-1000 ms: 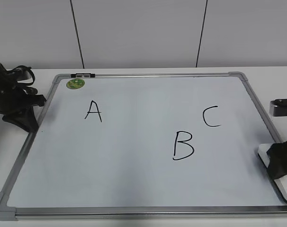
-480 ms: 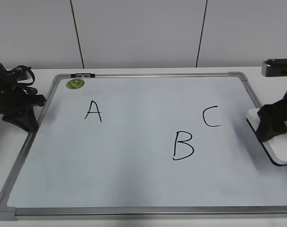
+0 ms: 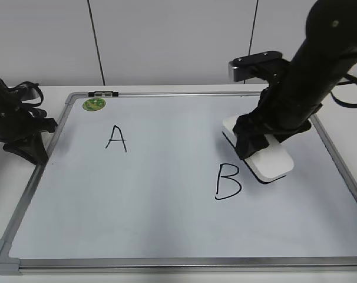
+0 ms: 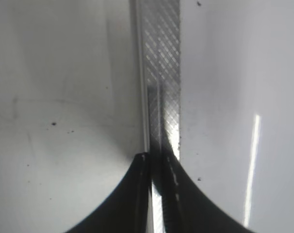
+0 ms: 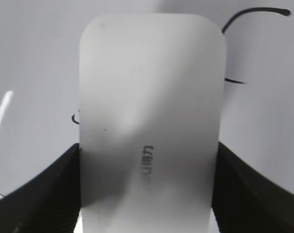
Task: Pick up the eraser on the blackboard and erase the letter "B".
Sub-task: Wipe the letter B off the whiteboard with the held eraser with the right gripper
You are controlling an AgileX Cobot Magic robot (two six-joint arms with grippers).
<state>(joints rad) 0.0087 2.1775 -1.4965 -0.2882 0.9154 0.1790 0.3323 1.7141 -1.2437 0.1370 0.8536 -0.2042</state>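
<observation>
My right gripper [image 3: 256, 140] is shut on the white eraser [image 3: 271, 160] and holds it by its long sides over the blackboard [image 3: 167, 206], just up and right of the black letter "B" [image 3: 227, 181]. I cannot tell whether the eraser touches the board. In the right wrist view the eraser [image 5: 149, 111] fills the space between my jaws [image 5: 147, 194], its grey lettering facing up. Black strokes [image 5: 256, 10] peek out past its edges. My left gripper [image 3: 32, 147] rests shut at the board's left frame [image 4: 159, 73], and its closed tips show in the left wrist view [image 4: 156, 162].
The letter "A" [image 3: 116, 138] is at the board's left. A round green magnet [image 3: 93, 104] sits in the far left corner. The "C" is hidden behind my right arm and the eraser. A white wall stands behind the table.
My right arm has lifted the eraser from the board's right edge and carried it left across the board, from beside the frame to over the "C" next to the "B". The left arm has not moved.
</observation>
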